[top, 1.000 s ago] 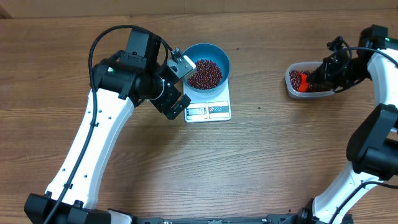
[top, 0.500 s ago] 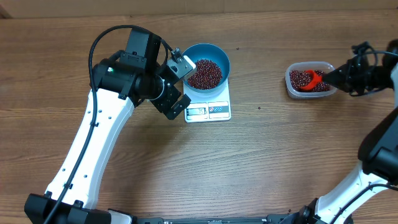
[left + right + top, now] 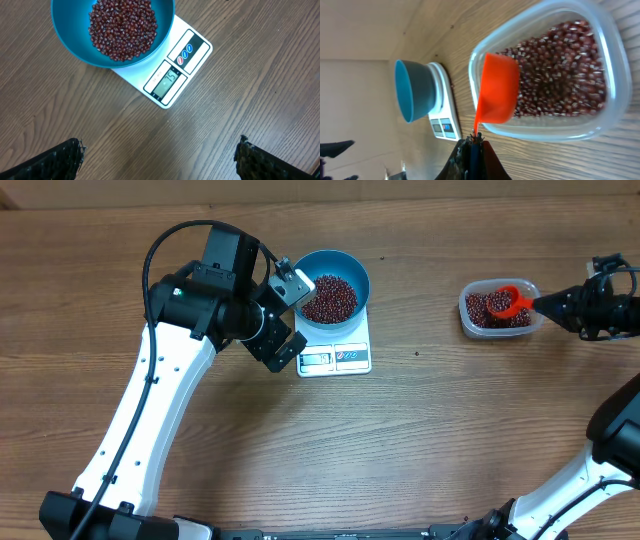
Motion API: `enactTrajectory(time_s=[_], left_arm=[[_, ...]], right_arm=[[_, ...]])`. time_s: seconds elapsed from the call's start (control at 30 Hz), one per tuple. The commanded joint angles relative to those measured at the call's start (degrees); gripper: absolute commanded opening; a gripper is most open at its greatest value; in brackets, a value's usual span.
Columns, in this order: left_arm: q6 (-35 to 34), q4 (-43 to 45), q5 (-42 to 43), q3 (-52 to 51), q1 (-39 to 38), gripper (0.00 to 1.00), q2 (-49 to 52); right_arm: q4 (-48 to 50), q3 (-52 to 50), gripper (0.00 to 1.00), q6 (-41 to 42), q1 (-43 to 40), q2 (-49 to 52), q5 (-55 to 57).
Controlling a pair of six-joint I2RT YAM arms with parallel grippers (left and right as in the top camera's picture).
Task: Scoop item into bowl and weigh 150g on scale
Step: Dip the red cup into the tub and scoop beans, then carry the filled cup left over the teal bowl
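Bowl (image 3: 360, 272) of beans (image 3: 328, 298) on scale (image 3: 358, 335); scoop (image 3: 507, 300) over tub (image 3: 464, 312)
Left end effector (image 3: 289, 320), released wide, has bowl and scale just ahead. Right end effector (image 3: 548, 304) is clenched on the red scoop's handle, tub ahead. The left wrist view shows the lit display (image 3: 166, 80).

A clear plastic tub (image 3: 497, 334) is sitting on the wooden table (image 3: 430, 440). A red scoop (image 3: 505, 301) is hanging over the tub's middle, its cup staying inside the tub's outline and its thin handle reaching out past the tub's right rim.
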Motion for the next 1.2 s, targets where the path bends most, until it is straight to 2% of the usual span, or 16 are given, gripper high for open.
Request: enactTrajectory(time_s=[0.0, 0.27, 0.53, 0.8, 1.17], left_arm=[[0.9, 0.0, 0.1, -0.3, 0.2, 1.00, 0.3], [0.9, 0.0, 0.0, -0.3, 0.2, 0.99, 0.3], [0.9, 0.0, 0.0, -0.3, 0.2, 1.00, 0.3], [0.9, 0.0, 0.1, -0.3, 0.2, 1.00, 0.3], [0.9, 0.0, 0.1, -0.3, 0.2, 1.00, 0.3]], right_arm=[[-0.3, -0.3, 0.04, -1.6, -0.2, 0.3, -3.7], [-3.9, -0.3, 0.04, -7.2, 1.6, 0.3, -12.3], [-4.8, -0.2, 0.04, -7.4, 6.9, 0.3, -17.3], [-5.5, 1.6, 0.04, -6.6, 14.3, 0.3, -20.0], [-4.8, 10.1, 0.04, -0.9, 25.7, 0.3, -19.6]])
